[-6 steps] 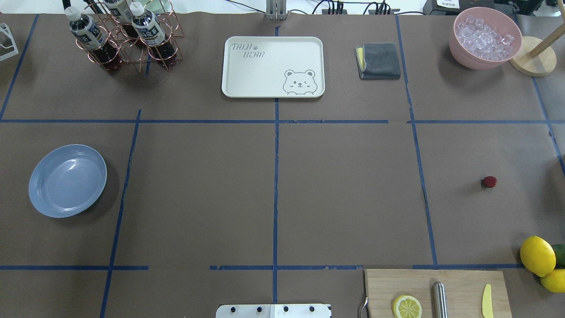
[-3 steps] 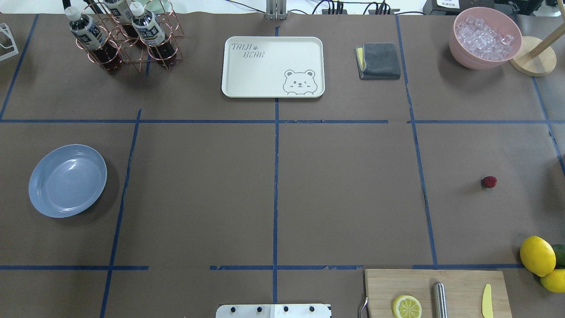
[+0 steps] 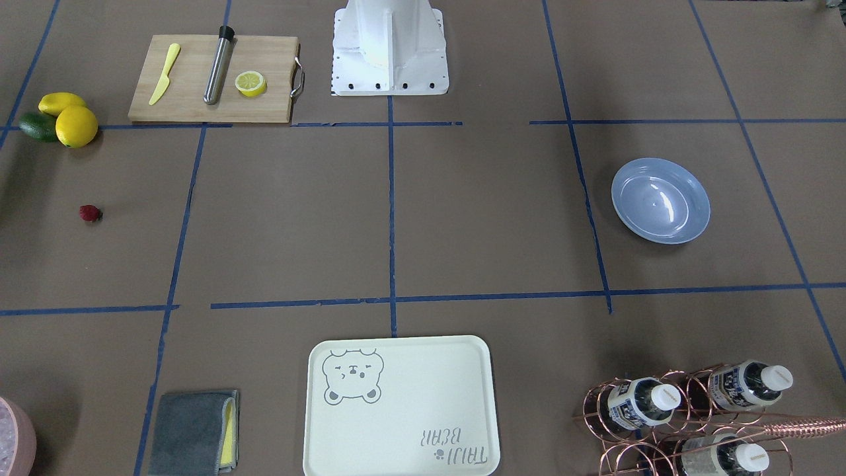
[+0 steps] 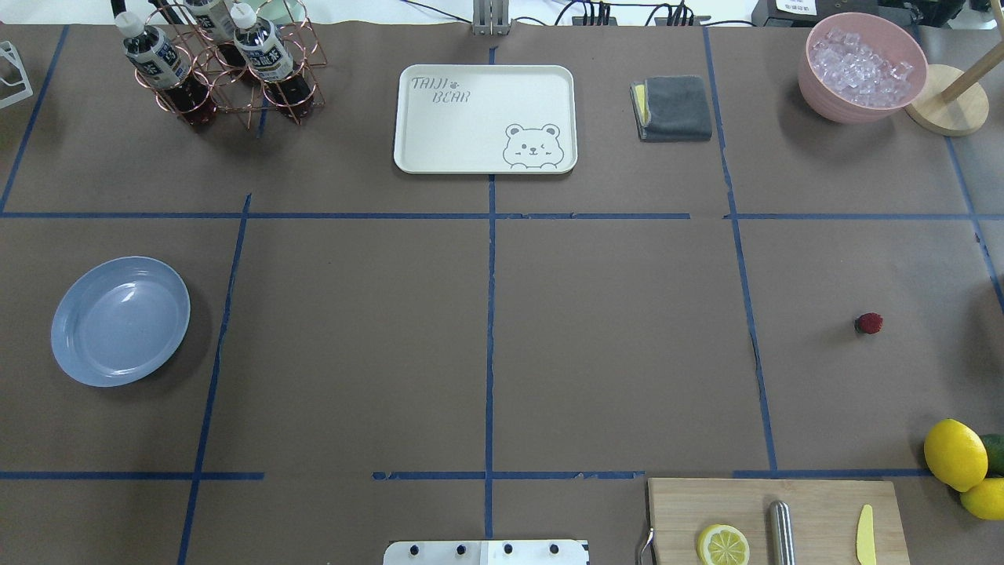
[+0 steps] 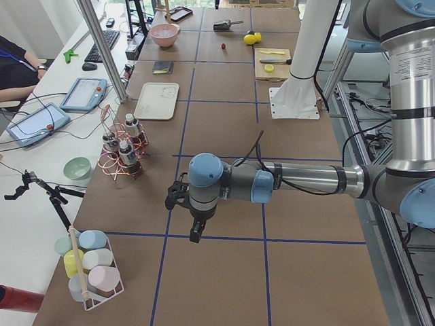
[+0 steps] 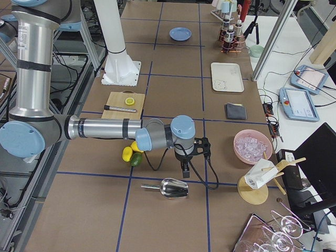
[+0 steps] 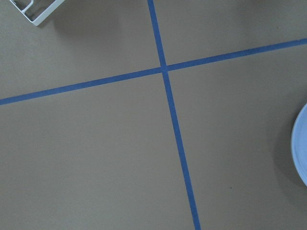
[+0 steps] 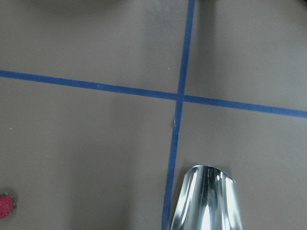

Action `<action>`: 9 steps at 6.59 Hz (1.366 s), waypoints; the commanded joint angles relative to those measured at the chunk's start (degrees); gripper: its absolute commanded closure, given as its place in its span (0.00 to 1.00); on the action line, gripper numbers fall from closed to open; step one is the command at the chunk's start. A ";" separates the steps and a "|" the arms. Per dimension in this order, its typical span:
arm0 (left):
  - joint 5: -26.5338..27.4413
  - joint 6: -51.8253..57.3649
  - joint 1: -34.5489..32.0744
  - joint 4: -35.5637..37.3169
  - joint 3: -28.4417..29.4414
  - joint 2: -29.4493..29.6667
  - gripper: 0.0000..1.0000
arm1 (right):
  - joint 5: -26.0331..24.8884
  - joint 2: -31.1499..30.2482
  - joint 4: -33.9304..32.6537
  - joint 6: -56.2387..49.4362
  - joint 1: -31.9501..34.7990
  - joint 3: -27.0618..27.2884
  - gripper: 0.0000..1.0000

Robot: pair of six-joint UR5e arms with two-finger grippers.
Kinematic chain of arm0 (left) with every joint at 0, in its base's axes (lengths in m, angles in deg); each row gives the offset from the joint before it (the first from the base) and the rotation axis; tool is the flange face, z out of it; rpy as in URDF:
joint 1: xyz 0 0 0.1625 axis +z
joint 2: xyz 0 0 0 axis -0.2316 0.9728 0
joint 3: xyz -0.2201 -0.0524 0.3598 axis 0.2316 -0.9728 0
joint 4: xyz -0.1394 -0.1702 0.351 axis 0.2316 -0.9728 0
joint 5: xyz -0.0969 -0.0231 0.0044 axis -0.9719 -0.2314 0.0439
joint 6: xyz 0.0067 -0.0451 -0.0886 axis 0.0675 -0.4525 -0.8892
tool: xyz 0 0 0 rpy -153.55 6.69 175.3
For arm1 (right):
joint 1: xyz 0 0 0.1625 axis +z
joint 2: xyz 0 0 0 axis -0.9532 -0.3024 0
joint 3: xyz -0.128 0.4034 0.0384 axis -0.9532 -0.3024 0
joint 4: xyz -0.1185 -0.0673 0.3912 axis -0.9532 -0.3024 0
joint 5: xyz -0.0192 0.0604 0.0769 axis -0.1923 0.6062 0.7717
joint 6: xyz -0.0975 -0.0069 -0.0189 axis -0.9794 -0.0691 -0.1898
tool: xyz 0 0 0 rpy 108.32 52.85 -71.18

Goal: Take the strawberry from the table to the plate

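- The tiny dark-red bumpy strawberry (image 4: 868, 322) was sitting on its own on the brown-paper table with the blue tape grid (image 4: 612, 329), out on the robot's right side.
- Closest stuff you had to it: two yellow lemons (image 4: 954, 453) with a green avocado (image 4: 994, 451) tucked against them. They were nearer the robot's edge than the berry and apart from it.
- Just beside those was the rectangular wooden cutting board (image 4: 816, 502), carrying a lemon half, a steel cylinder and a small yellow knife.
- The round glossy light-blue plate (image 4: 120, 321) was way over on the robot's left side, well apart from the berry, with the table's whole middle between them.
- Your right gripper (image 6: 185, 169) hung fingers-down above the table past the lemons, near a shiny metal scoop (image 6: 170, 188). Its wrist cam caught the scoop's mouth, with the berry right in the lower-left corner. It only showed up in the side view, so I couldn't tell how the jaws stood.
- Your left gripper (image 5: 196, 231) pointed down over a tape line at the table's left end. Its wrist cam got just a sliver of the plate's rim at the right border. Same deal, side view only, so I couldn't tell if the jaws were apart or together.
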 commanded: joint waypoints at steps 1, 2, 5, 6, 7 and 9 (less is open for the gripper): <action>0.46 0.10 0.41 -8.02 0.38 0.33 0.00 | -0.04 0.20 10.20 4.92 -5.04 -0.01 0.00; 0.72 -0.51 0.50 -17.38 1.69 1.73 0.00 | 0.23 0.20 15.38 5.39 -6.55 -0.36 0.00; -1.28 -4.19 2.33 -30.56 2.75 2.53 0.00 | 2.16 -0.76 19.29 9.62 -6.56 -0.45 0.00; -4.00 -3.60 4.08 -35.61 5.19 2.01 0.00 | 2.25 -1.03 20.00 9.36 -6.56 -2.02 0.00; -6.46 -6.12 8.62 -39.23 6.70 0.61 0.00 | 2.34 -1.12 20.18 9.44 -6.56 -2.03 0.00; -0.54 -23.81 16.81 -45.46 11.00 0.51 0.00 | 2.25 -1.12 20.09 9.53 -6.56 -2.12 0.00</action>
